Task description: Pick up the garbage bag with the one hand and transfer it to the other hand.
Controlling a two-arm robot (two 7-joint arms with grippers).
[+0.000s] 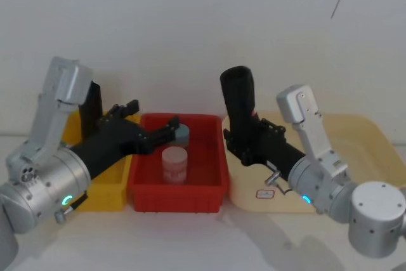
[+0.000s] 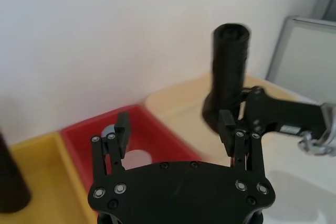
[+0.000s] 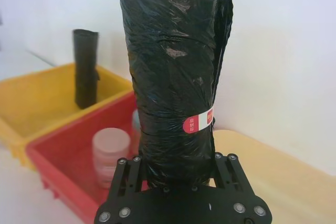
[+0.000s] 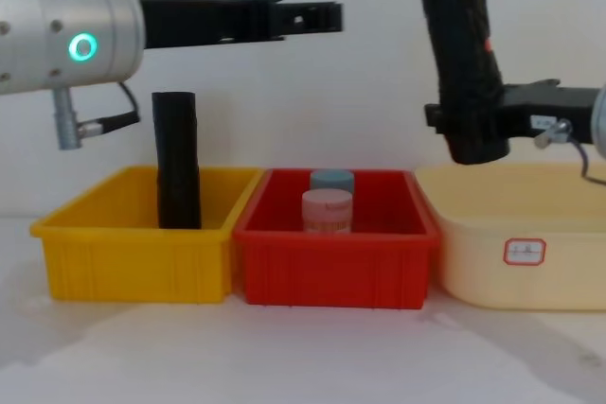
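And the right gripper (image 1: 248,139) is clamped low on the garbage bag (image 1: 238,96), upright in the air above the beige tray's (image 1: 355,131) left end, while the left gripper (image 1: 149,118) hangs spread wide over the red bin (image 1: 176,196): best, I'd say, to draw the empty left clear of the roll before the right lets go.

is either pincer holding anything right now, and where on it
The right pincer grips the garbage bag roll near its lower end, below the red label. The left pincer is open and empty.
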